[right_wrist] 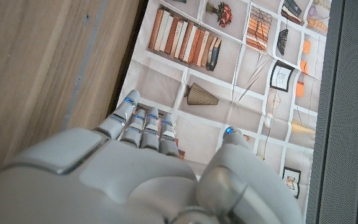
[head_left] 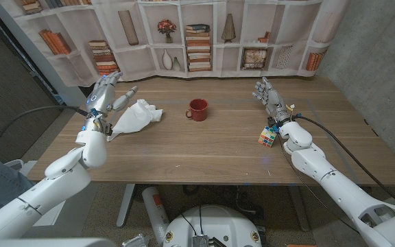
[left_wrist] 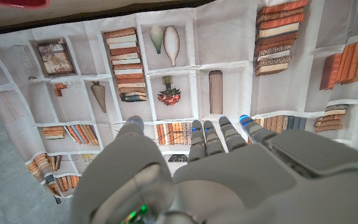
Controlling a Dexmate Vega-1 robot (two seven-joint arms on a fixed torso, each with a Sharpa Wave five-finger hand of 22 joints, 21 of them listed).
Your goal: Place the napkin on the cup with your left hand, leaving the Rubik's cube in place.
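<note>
Wooden table (head_left: 204, 147) carrying, in descending size: crumpled white napkin (head_left: 137, 116) at the robot's left, red cup (head_left: 197, 109) near centre, Rubik's cube (head_left: 268, 136) at the right. Left hand (head_left: 105, 92), fingers spread and holding nothing, is raised just beside the napkin on its outer side; the napkin thus lies between this hand and the cup, its long axis running roughly toward the cup. Right hand (head_left: 269, 92), likewise spread and empty, stands just behind the cube.
</note>
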